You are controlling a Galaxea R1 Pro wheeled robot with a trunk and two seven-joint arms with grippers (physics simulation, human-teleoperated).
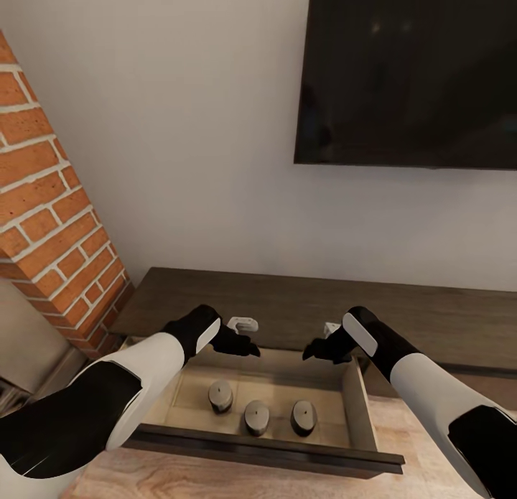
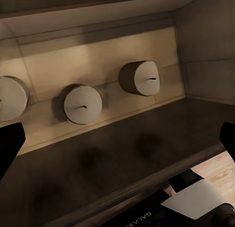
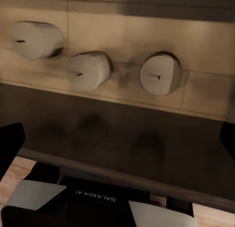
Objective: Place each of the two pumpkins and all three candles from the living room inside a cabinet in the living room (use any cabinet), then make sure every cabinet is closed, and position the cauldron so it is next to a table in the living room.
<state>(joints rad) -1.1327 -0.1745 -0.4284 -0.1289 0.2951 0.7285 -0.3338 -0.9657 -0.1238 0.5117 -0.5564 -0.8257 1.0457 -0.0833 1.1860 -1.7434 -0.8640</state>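
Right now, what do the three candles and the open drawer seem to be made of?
The three candles look like matte wax: tan-grey stubby cylinders with flat tops and small dark wicks. The open drawer looks like wood: a dark brown front with a faint sheen and pale, matte panels inside, possibly unfinished board.

candles: 3 | open drawer: 1 | cabinet: 1 | TV: 1
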